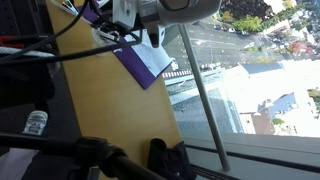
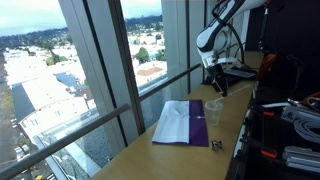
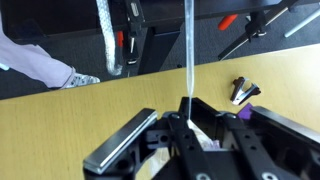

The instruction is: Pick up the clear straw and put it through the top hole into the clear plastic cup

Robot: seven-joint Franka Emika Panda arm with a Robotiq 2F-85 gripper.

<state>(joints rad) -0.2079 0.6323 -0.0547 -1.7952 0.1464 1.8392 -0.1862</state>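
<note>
In the wrist view my gripper [image 3: 186, 124] is shut on the clear straw [image 3: 187, 50], a thin pale stick that runs straight out from the jaws across the wooden table. A whitish, see-through shape [image 3: 157, 162] shows under the fingers; it looks like the clear plastic cup's lid, and the top hole cannot be made out. In an exterior view the gripper [image 2: 212, 86] hangs just above the clear plastic cup [image 2: 213, 110], which stands upright on the table beside a purple folder [image 2: 185, 120]. The straw shows there as a thin pale line.
A staple remover [image 3: 243, 92] lies on the table near the cup and also shows in an exterior view [image 2: 216, 146]. The purple folder [image 1: 145, 62] lies by the window edge. A bottle with a white cap [image 1: 35, 122] and cables crowd the table's dark side.
</note>
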